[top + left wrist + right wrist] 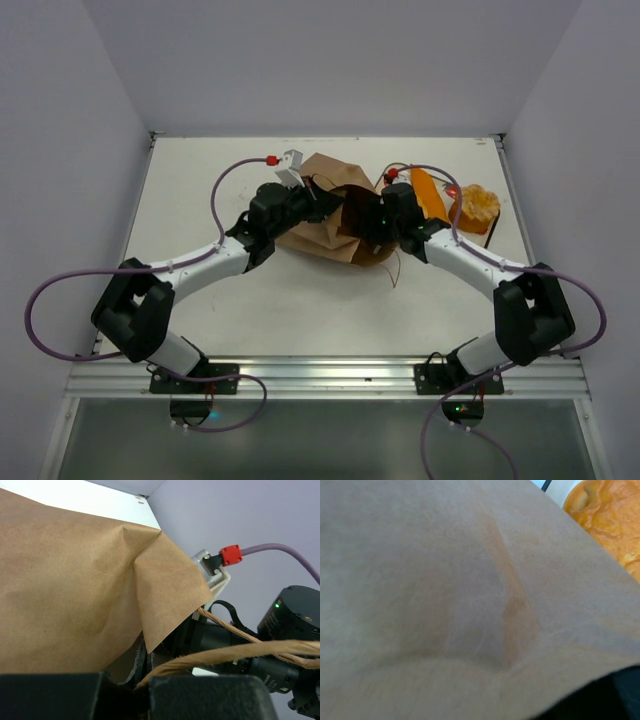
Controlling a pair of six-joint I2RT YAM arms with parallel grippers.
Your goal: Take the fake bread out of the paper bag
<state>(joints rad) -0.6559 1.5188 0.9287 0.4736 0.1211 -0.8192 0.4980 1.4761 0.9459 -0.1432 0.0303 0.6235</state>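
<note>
soft, floppy paper bag [445, 605] smothers the right gripper [362, 224]. left gripper [318, 204] is opposite, and i cannot tell either's jaw state. fake bread [428, 192] beyond the right gripper looks stiff and slippery; grip it mid-length.

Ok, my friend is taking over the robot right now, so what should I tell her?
Left gripper: at the left side of the paper bag; can't tell if open or shut.
Right gripper: against the bag's right side; can't tell either.
Bag: crumpled, mid-table.
Done: a long bread and a knobbly bread lie out, right of the bag.
Left: the bag's inside is hidden, so check for more bread.
</note>
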